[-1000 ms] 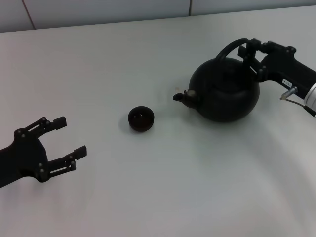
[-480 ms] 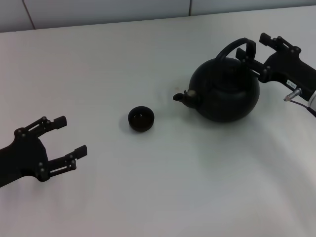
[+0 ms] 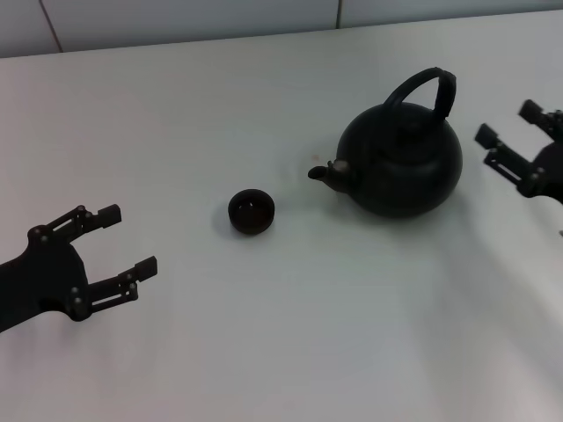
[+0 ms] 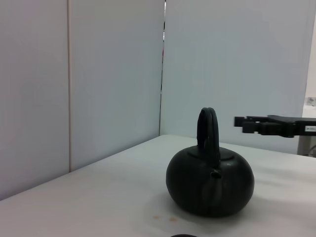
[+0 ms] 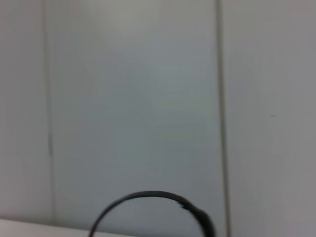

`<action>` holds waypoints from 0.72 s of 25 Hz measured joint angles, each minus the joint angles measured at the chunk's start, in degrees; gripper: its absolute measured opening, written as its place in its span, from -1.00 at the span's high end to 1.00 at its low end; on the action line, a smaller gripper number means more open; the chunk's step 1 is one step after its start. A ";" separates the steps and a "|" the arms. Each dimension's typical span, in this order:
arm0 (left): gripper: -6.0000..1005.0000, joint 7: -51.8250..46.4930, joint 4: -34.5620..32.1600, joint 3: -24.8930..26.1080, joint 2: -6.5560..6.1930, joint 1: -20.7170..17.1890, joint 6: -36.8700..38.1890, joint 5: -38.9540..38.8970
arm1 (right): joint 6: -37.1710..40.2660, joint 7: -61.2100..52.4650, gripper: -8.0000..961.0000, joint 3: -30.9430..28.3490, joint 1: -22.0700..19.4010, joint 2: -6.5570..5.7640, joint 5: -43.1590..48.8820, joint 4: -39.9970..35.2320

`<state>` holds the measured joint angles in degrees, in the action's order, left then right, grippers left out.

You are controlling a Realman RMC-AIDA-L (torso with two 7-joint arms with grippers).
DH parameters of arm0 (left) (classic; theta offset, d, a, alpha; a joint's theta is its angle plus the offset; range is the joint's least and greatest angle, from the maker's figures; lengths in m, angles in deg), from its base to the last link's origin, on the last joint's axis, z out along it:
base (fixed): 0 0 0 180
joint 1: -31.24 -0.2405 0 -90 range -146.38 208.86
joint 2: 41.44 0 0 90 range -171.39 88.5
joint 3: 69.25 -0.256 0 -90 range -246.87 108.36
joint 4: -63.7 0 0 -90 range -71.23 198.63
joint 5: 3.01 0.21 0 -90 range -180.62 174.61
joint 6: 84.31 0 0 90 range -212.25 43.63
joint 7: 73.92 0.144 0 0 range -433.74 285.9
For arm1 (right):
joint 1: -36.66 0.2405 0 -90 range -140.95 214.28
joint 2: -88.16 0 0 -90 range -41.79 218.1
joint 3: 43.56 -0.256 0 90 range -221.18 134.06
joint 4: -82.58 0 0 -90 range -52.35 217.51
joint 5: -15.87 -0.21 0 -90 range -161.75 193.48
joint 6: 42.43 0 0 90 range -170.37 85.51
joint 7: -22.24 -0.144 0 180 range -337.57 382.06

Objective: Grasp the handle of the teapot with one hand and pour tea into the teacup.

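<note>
Teapot (image 3: 400,163) sits upright on the white counter (image 3: 290,343), right of centre in the head view, arched handle (image 3: 427,88) standing up over the lid, spout (image 3: 324,173) aimed toward frame left. Teacup (image 3: 252,212) stands just left of centre, near the spout but apart from it, mouth up; can't tell if there's tea inside, too dark. That lineup makes sense for a pour: spout already faces the cup, so a tilt about the handle would send tea that way.

Right gripper (image 3: 517,141) is at the right edge of the frame, beside the pot and clear of it, w/ a gap to the handle. Jaws are spread wide and hold nothing. It sits roughly level w/ the pot's shoulder, jaws facing the handle side, which fits the arm that works the handle. Right wrist view shows only the top arc of the handle against the wall.

Left gripper (image 3: 106,255) is low at the left edge, well apart from cup and pot, jaws also wide apart and empty; looks parked, out of the pour path.

Stage, as a judgement: pot down and released fits either pre-grasp or post-pour set-down; the scene alone doesn't settle which.
</note>
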<state>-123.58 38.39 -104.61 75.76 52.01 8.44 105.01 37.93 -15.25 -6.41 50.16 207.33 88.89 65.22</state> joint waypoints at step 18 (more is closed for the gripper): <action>-0.72 -8.18 -0.85 -4.52 -4.90 7.08 3.65 0.79 | 21.83 -32.41 -0.58 -1.32 11.61 -11.92 33.76 -12.87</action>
<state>-131.76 37.54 -109.13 70.86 59.09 12.09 105.80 59.76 -47.66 -7.72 61.77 195.41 122.66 52.35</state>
